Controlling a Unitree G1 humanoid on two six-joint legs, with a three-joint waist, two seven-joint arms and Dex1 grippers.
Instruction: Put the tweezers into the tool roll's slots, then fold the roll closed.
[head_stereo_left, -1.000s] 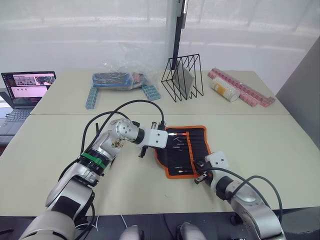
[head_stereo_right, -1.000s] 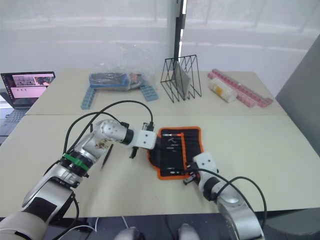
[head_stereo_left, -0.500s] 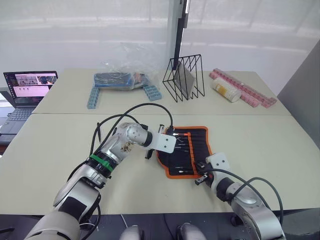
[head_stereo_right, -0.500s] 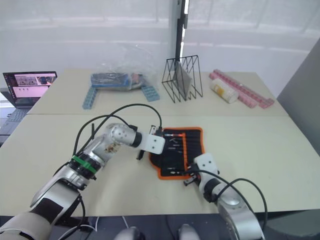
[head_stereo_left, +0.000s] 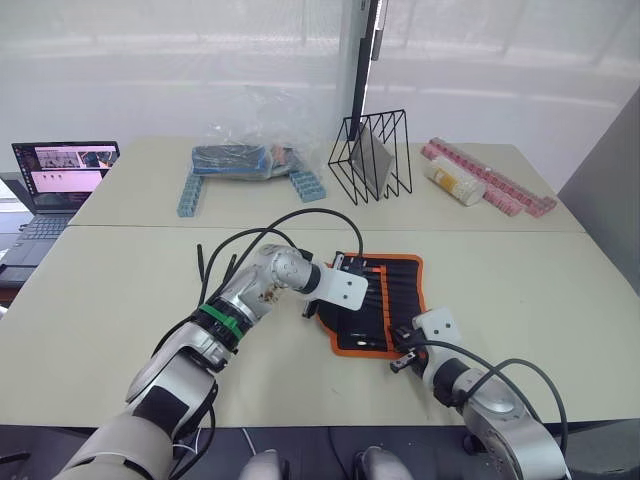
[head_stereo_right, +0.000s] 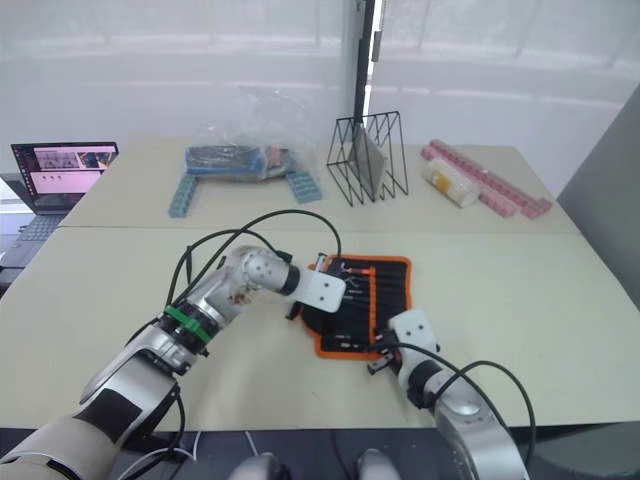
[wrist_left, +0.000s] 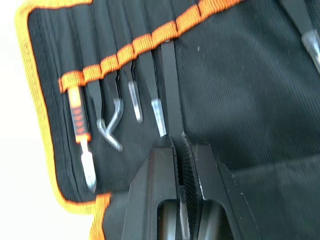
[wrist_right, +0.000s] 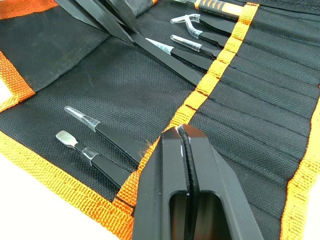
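Left wrist view looks straight down on the tool roll, which lies open and flat beneath the left gripper and spreads out well beyond its fingers. The orange-trimmed row of slots runs across just ahead of the fingertips; several capped tweezers already sit in pockets to one side of the pads, beside an orange-handled tool. The left fingers are pressed together on a slim black tweezer, its far end meeting the orange trim at a slot mouth, so this piece appears to be mid-insertion. In the right wrist view, the right gripper has its fingers closed with nothing between them, the tips resting on the roll's orange slot band; two more seated tweezers lie just beside them. By my reading most tools are stowed; finishing this insertion and folding the roll remain.
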